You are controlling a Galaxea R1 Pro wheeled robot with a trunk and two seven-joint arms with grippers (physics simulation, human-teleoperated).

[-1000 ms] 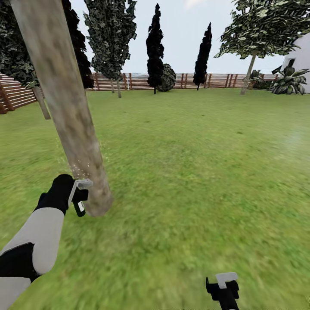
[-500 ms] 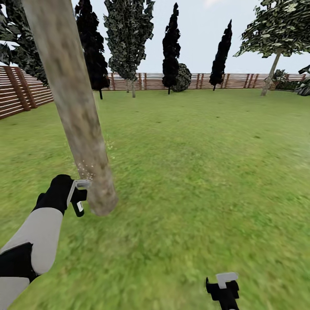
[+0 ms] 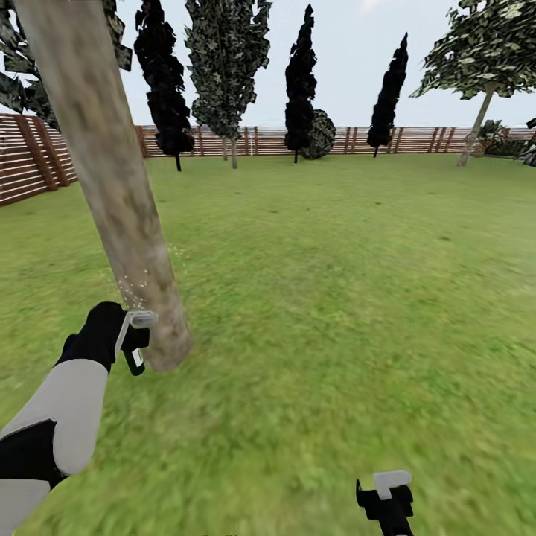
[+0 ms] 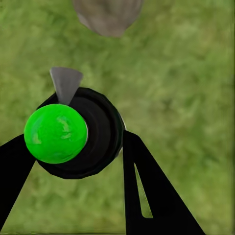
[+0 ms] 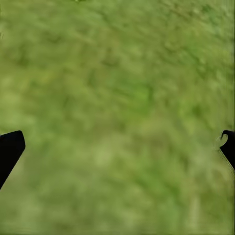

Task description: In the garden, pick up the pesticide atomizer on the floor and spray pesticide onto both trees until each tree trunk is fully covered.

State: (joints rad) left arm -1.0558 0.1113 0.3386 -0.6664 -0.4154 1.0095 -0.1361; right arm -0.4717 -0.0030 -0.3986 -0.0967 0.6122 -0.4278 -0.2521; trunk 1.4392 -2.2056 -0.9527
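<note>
A thick mottled grey-brown tree trunk [image 3: 123, 216] leans up from the grass at the left in the head view. Its base also shows in the left wrist view as the tree trunk [image 4: 108, 15]. My left gripper [image 3: 134, 344] is right beside the trunk's foot, shut on the pesticide atomizer [image 4: 55, 133], which has a black round body, a bright green cap and a grey nozzle. The black fingers [image 4: 147, 191] flank the body. Fine white specks hang at the bark just above the nozzle. My right gripper [image 3: 387, 497] is low over bare grass, its fingers [image 5: 10, 149] wide apart with nothing between them.
Green lawn [image 3: 350, 283] stretches to a brown slat fence [image 3: 417, 139] at the back and left. Near-black thin trees [image 3: 301, 82] stand along the fence. Another tree with a leaning pale trunk [image 3: 476, 126] is far at the back right.
The whole picture has shifted, so the camera has moved around the near trunk. Both arms keep their pose. The left gripper stays shut on the atomizer, with specks still at the bark.
</note>
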